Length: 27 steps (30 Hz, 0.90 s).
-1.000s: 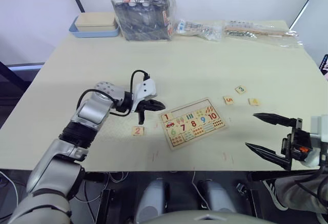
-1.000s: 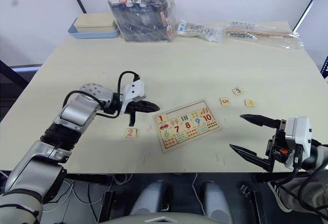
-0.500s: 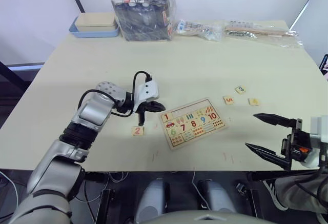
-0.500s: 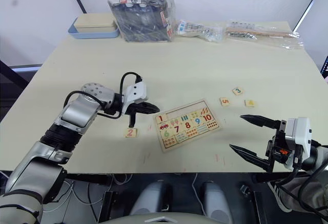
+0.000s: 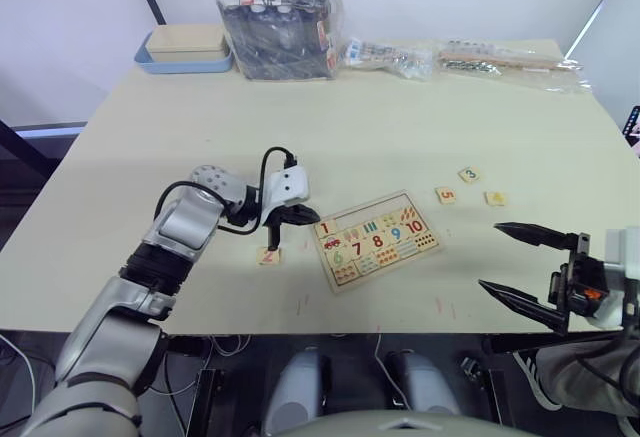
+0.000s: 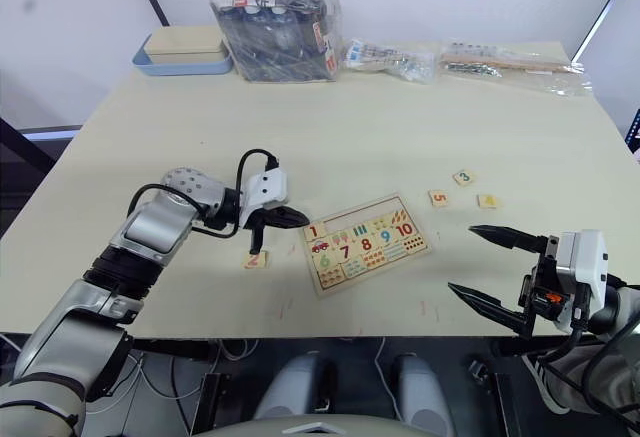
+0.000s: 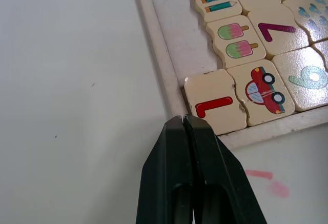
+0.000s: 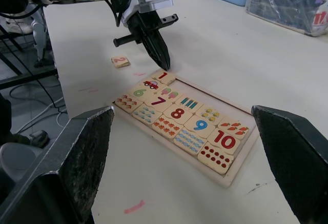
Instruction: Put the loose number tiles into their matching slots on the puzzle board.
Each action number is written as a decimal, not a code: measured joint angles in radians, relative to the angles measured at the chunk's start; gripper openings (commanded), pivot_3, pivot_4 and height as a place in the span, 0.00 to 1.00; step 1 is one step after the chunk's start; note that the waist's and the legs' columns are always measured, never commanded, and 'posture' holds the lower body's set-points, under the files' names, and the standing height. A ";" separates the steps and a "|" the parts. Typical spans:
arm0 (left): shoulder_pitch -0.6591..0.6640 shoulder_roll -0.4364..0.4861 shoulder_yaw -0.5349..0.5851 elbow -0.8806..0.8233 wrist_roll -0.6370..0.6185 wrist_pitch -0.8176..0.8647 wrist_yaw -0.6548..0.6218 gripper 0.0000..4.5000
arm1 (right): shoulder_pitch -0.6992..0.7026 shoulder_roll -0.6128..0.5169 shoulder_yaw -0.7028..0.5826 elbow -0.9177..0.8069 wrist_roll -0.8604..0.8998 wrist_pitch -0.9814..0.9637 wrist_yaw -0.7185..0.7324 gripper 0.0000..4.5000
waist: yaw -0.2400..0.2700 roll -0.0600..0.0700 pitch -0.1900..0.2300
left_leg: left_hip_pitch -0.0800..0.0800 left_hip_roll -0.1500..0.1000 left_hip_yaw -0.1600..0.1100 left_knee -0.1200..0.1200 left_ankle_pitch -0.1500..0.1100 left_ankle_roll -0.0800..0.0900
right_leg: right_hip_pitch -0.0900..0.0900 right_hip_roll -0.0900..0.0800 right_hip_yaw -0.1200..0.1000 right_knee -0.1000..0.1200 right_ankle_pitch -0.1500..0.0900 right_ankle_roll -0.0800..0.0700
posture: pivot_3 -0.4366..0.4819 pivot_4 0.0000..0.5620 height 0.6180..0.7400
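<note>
The puzzle board (image 5: pixel 340 279) lies near the table's front edge, its lower rows filled. The 1 tile (image 5: pixel 324 227) sits in its slot, and the rest of the top-row slots (image 5: pixel 366 215) are empty. My left gripper (image 7: pixel 183 118) is shut on nothing, its tip at the board's corner beside the 1 tile (image 7: pixel 215 105). Loose tile 2 (image 5: pixel 268 255) lies on the table left of the board. Tiles 5 (image 5: pixel 446 195), 3 (image 5: pixel 468 174) and 4 (image 5: pixel 495 198) lie to the board's right. My right gripper (image 5: pixel 490 254) hangs open at the front right edge, holding nothing.
At the far edge stand a blue tray with a beige box (image 5: pixel 185 49), a plastic-wrapped dark bundle (image 5: pixel 282 22) and clear bags of small parts (image 5: pixel 510 57). Faint pink marks dot the table in front of the board.
My left gripper has tilted down and drawn in a little, bringing its shut tip to the board's corner by the 1 tile. The tiles and right arm have not moved.
</note>
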 measured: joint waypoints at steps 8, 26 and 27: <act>0.000 -0.007 0.001 0.006 0.014 -0.009 -0.013 0.02 | 0.003 0.000 0.000 -0.009 0.000 0.000 -0.009 1.00 | 0.000 0.000 0.000 | 0.000 0.000 0.000 0.000 0.000 0.000 | 0.000 0.000 0.000 0.000 0.000 0.000 | 0.48 0.27 1.00; 0.041 -0.016 0.060 -0.011 -0.017 0.014 0.013 0.02 | 0.004 0.000 0.000 -0.009 0.001 0.000 -0.007 1.00 | -0.001 0.000 0.000 | 0.000 0.001 0.000 0.000 0.000 0.000 | 0.000 0.000 0.000 0.000 0.000 0.000 | 0.48 0.27 1.00; 0.059 -0.016 0.094 -0.025 -0.047 0.031 0.019 0.02 | 0.004 0.000 0.000 -0.008 0.001 0.000 -0.007 1.00 | -0.002 0.000 0.000 | 0.000 0.001 0.000 0.000 0.000 0.000 | 0.000 0.000 0.000 0.000 0.000 0.000 | 0.48 0.27 1.00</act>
